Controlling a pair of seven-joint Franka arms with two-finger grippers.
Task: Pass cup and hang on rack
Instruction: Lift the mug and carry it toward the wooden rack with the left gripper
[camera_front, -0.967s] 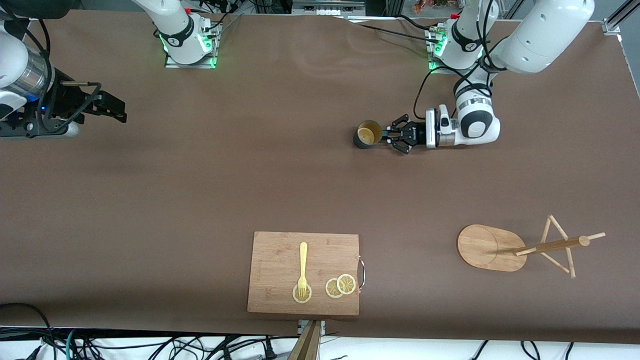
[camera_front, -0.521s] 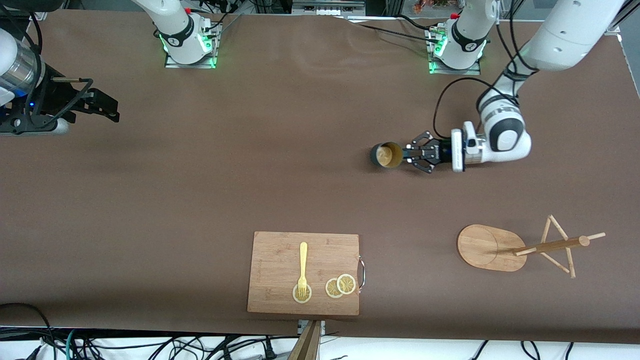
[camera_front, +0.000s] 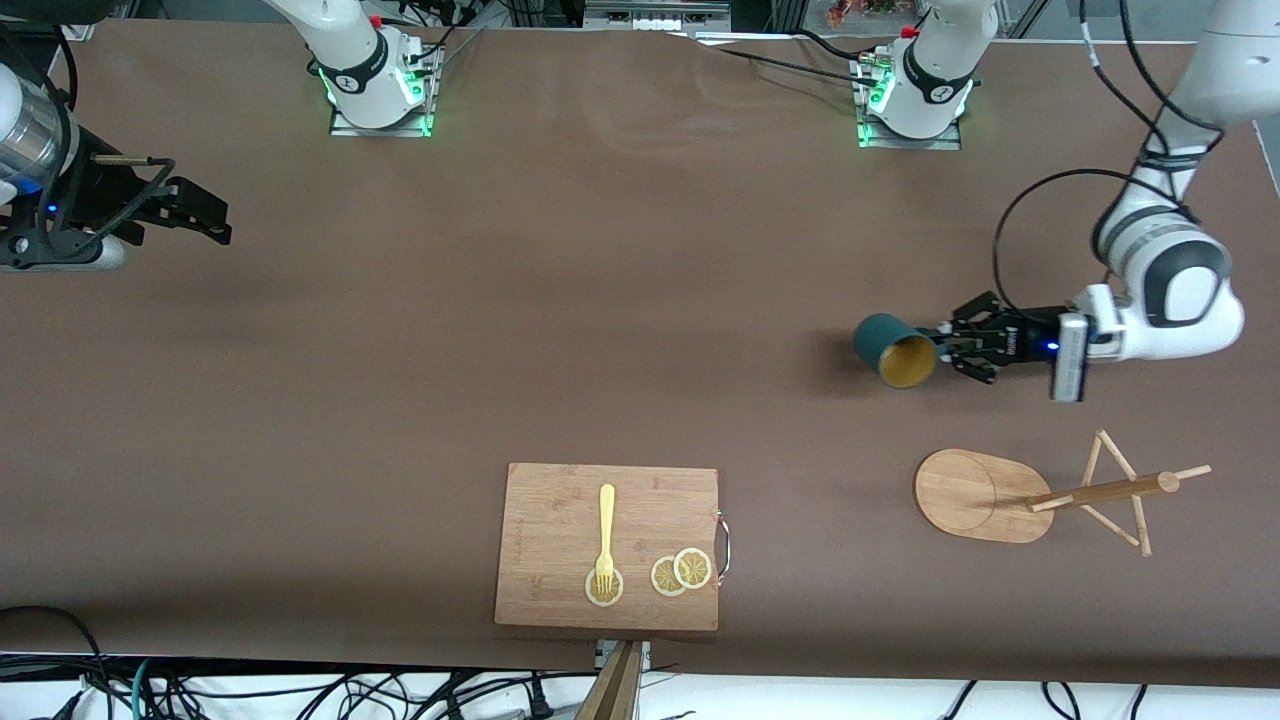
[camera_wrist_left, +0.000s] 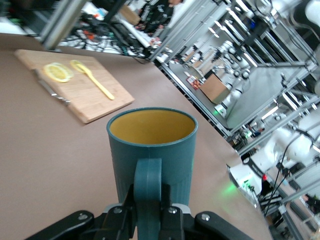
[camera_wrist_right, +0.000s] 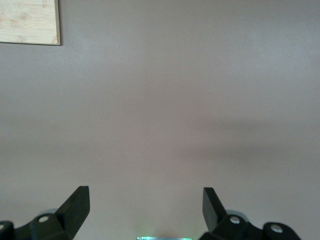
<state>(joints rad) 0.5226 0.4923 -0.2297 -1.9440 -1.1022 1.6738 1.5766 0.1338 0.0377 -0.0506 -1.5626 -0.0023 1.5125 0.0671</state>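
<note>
Front view shows the left end effector (camera_front: 941, 344) clamped on the cup (camera_front: 893, 349) handle above the surface, next aligning it to a rack (camera_front: 1040, 492) peg, while the right end effector (camera_front: 205, 215) waits apart.

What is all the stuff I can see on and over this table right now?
cup: one, dark teal with yellow inside, tilted, held by its handle over the table.
rack: one, light wood, at the left arm's end.
cutting board: one, bamboo with a metal handle, at the table edge nearest the front camera.
fork: one, yellow, on the board.
lemon slices: three, yellow, on the board, one under the fork's tines.
left gripper: shut on the cup's handle.
right gripper: open, waiting over the right arm's end.
</note>
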